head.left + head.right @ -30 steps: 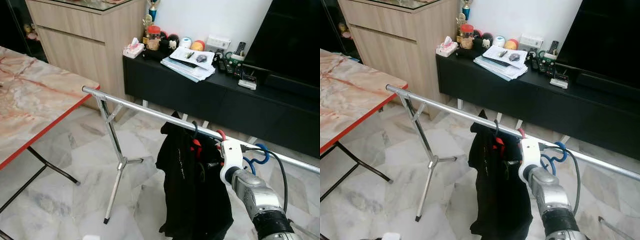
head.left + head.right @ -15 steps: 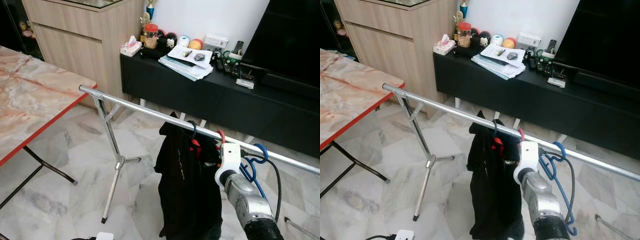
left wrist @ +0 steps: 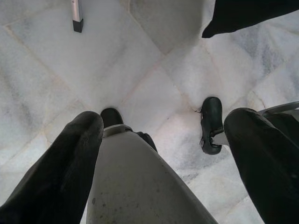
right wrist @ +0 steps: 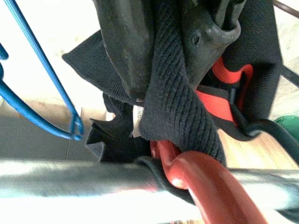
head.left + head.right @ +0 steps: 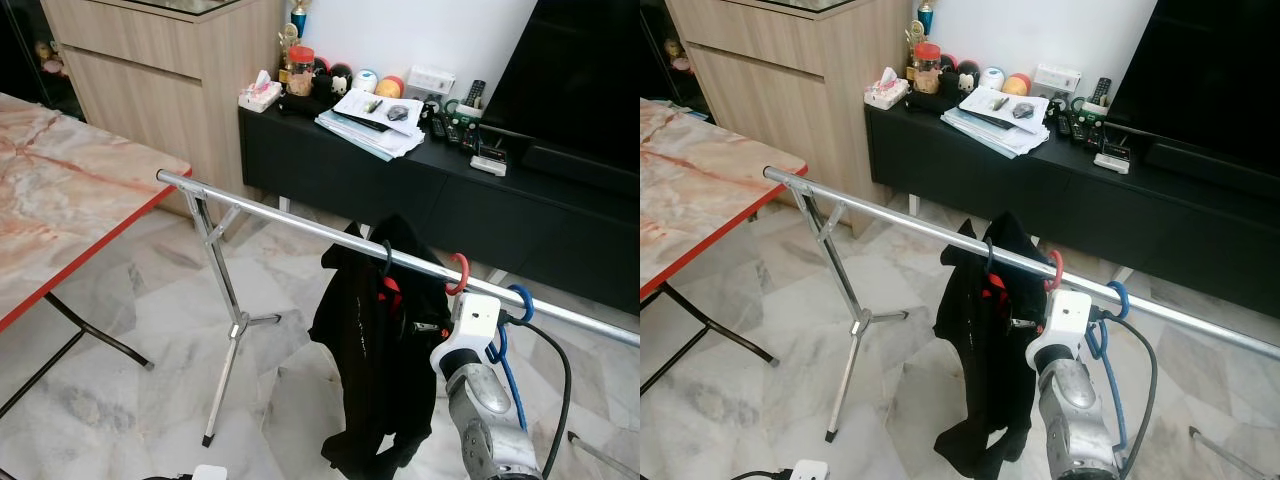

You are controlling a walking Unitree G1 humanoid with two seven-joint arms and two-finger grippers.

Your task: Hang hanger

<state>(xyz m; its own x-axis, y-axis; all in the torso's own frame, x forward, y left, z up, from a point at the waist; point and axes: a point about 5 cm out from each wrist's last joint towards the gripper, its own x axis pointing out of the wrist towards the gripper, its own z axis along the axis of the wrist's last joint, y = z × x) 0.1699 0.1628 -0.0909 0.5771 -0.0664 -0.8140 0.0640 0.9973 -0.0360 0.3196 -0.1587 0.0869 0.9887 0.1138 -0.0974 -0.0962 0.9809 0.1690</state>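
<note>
left to right then: the left gripper [image 3: 154, 154] hangs idle pointing at the marble floor [image 3: 154, 70], its fingers [image 3: 56, 172] spread wide with nothing between them but the robot's own leg and feet.

moving right, the silver rail [image 5: 290, 222] runs across on its tripod leg, and the right gripper [image 4: 177, 60] is up at it. its two black fingers [image 4: 126, 42] are pinching a fold of black knit garment [image 5: 375, 330], and the red hanger [image 4: 201, 186] that garment rides on sits just past the fingertips, its hook held up at the rail. so the task's thing is not on the bar yet, garment draped below the fingers. a black hanger hook [image 5: 386, 255] is on the rail to the left of the red one, and a blue hanger [image 4: 42, 88] dangles beside the fingers on the other side.

my guess is the step now is getting the red hook over the rail. i'd check the red hook is fully seated over the rail, then open the fingers slowly and back straight away from the bar so the knit doesn't snag and drag the hanger off. also watch the blue hanger, it's close enough to catch on the way out.
</note>
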